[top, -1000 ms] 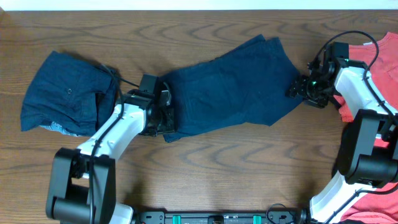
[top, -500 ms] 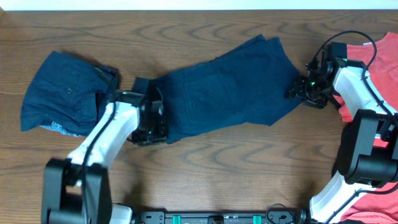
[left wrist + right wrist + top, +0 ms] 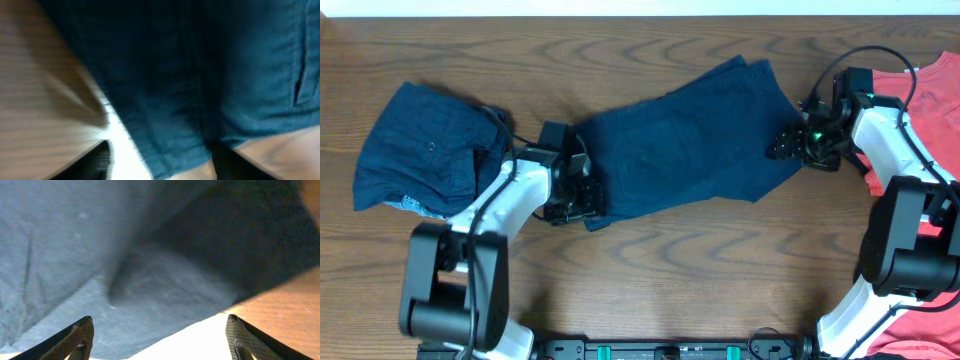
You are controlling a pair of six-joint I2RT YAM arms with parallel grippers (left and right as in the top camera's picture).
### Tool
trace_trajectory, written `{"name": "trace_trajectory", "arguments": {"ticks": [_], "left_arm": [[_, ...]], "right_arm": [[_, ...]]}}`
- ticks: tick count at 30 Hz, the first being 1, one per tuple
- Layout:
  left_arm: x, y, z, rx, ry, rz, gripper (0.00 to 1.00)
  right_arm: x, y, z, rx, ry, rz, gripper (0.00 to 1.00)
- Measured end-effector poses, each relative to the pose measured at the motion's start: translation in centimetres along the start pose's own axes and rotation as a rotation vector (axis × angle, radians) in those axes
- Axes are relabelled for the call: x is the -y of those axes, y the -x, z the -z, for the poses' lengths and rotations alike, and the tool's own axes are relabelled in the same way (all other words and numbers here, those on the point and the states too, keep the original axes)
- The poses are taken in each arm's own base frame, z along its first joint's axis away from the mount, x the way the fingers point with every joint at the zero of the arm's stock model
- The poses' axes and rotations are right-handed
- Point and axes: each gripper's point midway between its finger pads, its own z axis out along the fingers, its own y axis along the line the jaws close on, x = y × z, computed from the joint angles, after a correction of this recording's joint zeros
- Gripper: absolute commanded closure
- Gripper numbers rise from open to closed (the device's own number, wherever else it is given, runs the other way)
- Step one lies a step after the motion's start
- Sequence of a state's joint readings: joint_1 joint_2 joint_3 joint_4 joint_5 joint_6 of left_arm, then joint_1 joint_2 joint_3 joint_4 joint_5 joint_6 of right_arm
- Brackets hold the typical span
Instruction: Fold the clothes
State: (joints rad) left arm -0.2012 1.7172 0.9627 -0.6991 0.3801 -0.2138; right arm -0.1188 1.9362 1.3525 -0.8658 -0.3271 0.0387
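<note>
One pair of navy shorts (image 3: 690, 140) lies spread flat across the middle of the table. A second pair of navy shorts (image 3: 425, 150), with a buttoned pocket, lies bunched at the left. A coral-red T-shirt (image 3: 920, 100) lies at the right edge. My left gripper (image 3: 582, 195) is open at the lower left corner of the middle shorts; their hem corner (image 3: 185, 150) lies between its fingers (image 3: 162, 167). My right gripper (image 3: 782, 145) is open at the shorts' right edge, with its fingers (image 3: 160, 342) wide apart over the fabric (image 3: 100, 270).
More coral-red cloth (image 3: 930, 335) shows at the bottom right corner by the right arm's base. A bit of light patterned cloth (image 3: 408, 205) peeks from under the left shorts. Bare wooden table (image 3: 720, 250) runs along the front.
My left gripper swung a little away to the left and has come back to the hem corner. My right gripper has moved slightly left at the shorts' right edge.
</note>
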Motion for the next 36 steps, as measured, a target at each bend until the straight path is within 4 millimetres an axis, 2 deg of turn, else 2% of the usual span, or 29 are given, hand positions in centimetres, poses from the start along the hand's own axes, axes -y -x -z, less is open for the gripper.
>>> {"name": "trace_trajectory", "arguments": {"ticks": [1,2,3,5,9,12,15,19,23,24,26,28,33,34,35,36], "left_arm": [[0.2,-0.2,-0.4,-0.020,-0.015,0.001,0.75],[0.2,-0.4,-0.7,-0.033,-0.025,0.007,0.88],[0.3,-0.6,-0.8,-0.047,-0.030,0.009,0.94],[0.3,-1.4,-0.9,-0.082,-0.036,0.003,0.94],[-0.5,-4.8,0.0,-0.228,-0.021,0.011,0.94],[-1.4,-6.5,1.6,-0.312,-0.016,0.035,0.94],[-2.1,-5.7,2.9,-0.273,-0.018,0.032,0.94],[-2.2,-4.5,3.7,-0.208,-0.016,0.001,0.94],[-3.1,-4.3,3.7,-0.198,0.038,-0.015,0.94],[-3.6,-4.3,3.7,-0.196,0.065,-0.018,0.94],[-4.6,-4.2,3.7,-0.192,0.120,-0.021,0.94],[-5.4,-4.1,3.9,-0.186,0.163,-0.015,0.94],[-6.8,-4.0,4.3,-0.182,0.197,0.026,0.94],[-7.0,-4.1,4.4,-0.185,0.198,0.038,0.92],[-7.3,-4.2,4.5,-0.192,0.198,0.053,0.85],[-7.6,-4.4,4.7,-0.197,0.204,0.066,0.83]], "right_arm": [[-0.2,0.1,0.0,0.005,0.005,0.008,0.17],[-0.3,0.3,0.0,0.012,0.011,0.015,0.17],[-0.4,0.5,0.0,0.020,0.015,0.020,0.17],[-0.5,0.9,0.0,0.037,0.019,0.029,0.17],[-0.3,1.4,0.0,0.054,0.007,0.038,0.17],[0.3,1.4,0.0,0.057,-0.028,0.036,0.26],[0.2,1.5,0.0,0.059,-0.026,0.040,0.37],[-0.8,0.8,-0.8,0.047,0.035,0.062,0.51],[-0.4,-1.2,-3.0,0.015,0.000,0.045,0.79],[0.1,-2.0,-3.8,0.004,-0.029,0.022,0.84],[0.6,-2.1,-4.0,0.035,-0.055,-0.009,0.93],[1.1,-2.3,-4.1,0.062,-0.071,-0.051,0.98],[1.6,-3.7,-4.0,0.053,-0.078,-0.209,0.99],[1.6,-3.9,-4.0,0.045,-0.078,-0.235,0.99],[1.5,-4.1,-4.0,0.038,-0.077,-0.250,0.97],[1.5,-4.3,-3.9,0.032,-0.077,-0.264,0.94]]}}
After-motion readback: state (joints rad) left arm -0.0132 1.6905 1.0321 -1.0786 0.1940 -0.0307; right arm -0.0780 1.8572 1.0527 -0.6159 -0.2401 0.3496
